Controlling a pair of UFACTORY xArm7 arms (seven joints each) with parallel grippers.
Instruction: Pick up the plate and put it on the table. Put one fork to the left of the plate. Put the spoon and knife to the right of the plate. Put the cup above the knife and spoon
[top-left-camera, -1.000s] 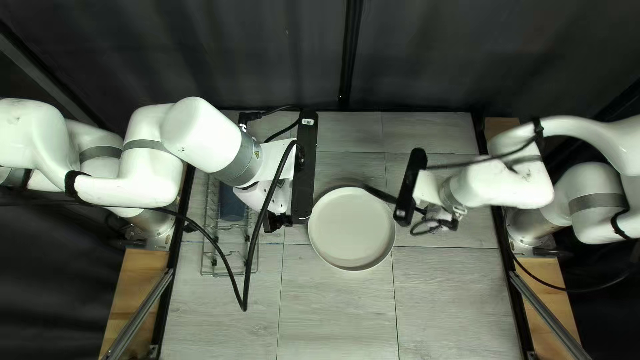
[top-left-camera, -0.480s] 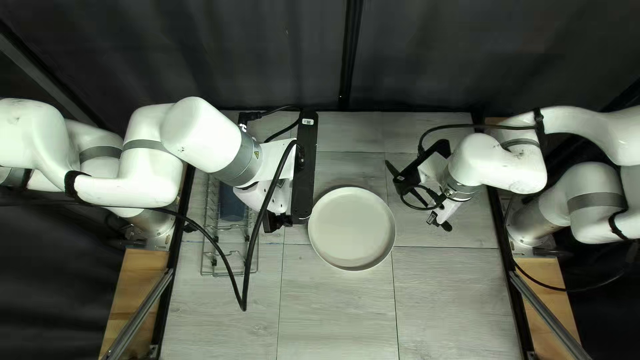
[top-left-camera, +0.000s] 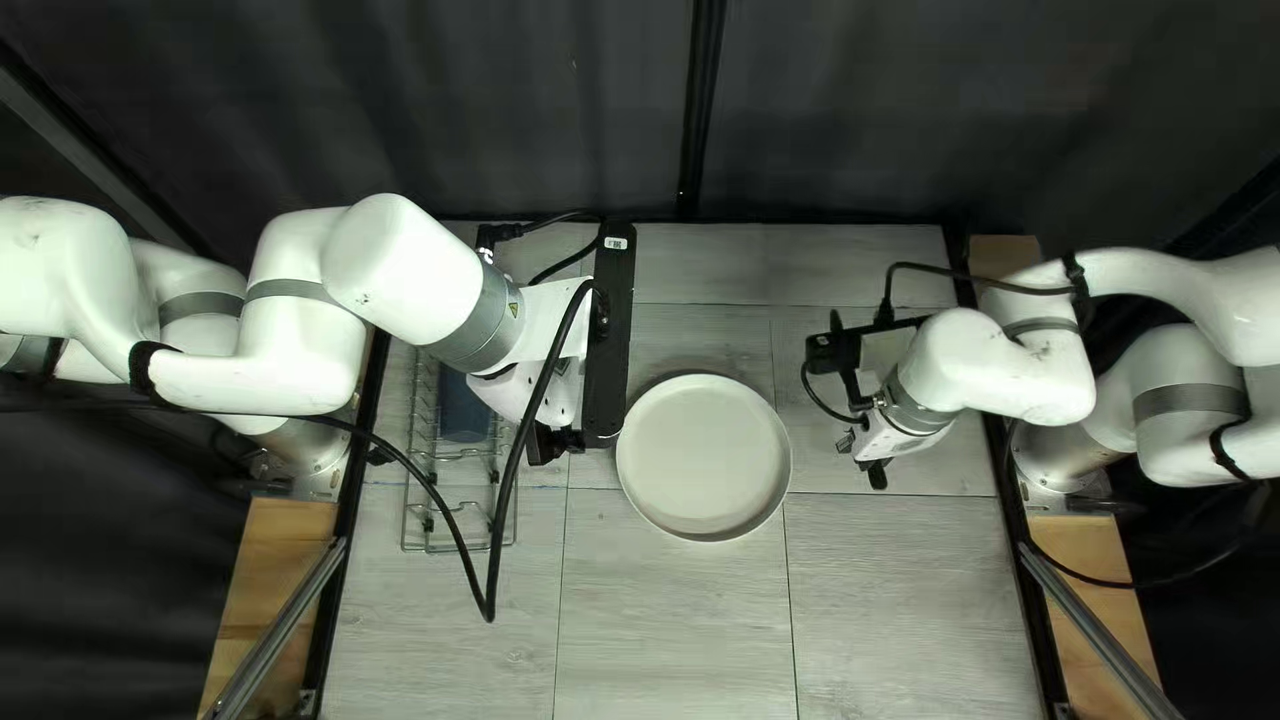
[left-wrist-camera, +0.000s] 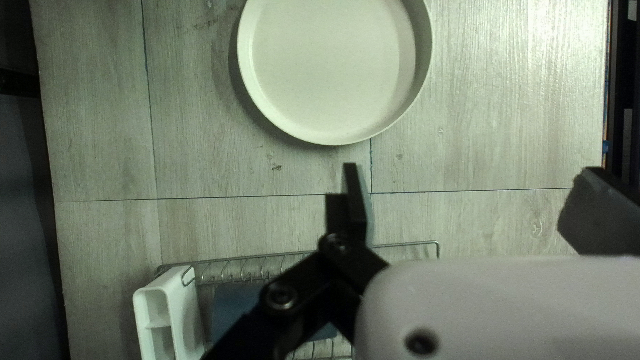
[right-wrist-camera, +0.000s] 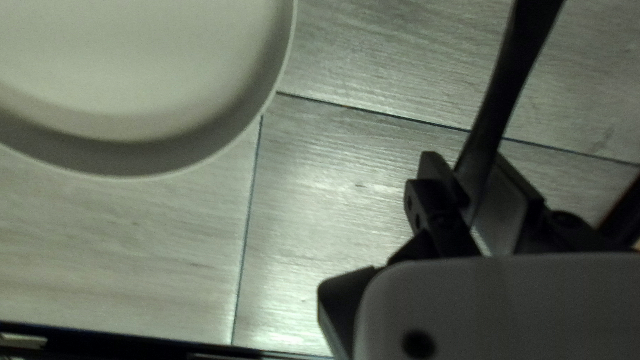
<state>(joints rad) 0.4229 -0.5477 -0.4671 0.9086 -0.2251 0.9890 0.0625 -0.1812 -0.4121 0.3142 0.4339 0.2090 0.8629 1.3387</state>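
Pinching the black utensil [right-wrist-camera: 505, 97] in our right hand [right-wrist-camera: 472, 175], left hand [left-wrist-camera: 469, 172] spread, we should lower it flat beside the plate [top-left-camera: 704, 456].

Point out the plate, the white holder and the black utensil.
Plate [top-left-camera: 704, 456]: top left view, bare middle of its inner base.
White holder [left-wrist-camera: 187, 313]: left wrist view, its side wall.
Black utensil [right-wrist-camera: 498, 113]: right wrist view, on its length beyond the right hand's fingertips.

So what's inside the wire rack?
A dark blue item lies in the wire rack, with a white divided holder at one end. What my left gripper covers there, I can't see.
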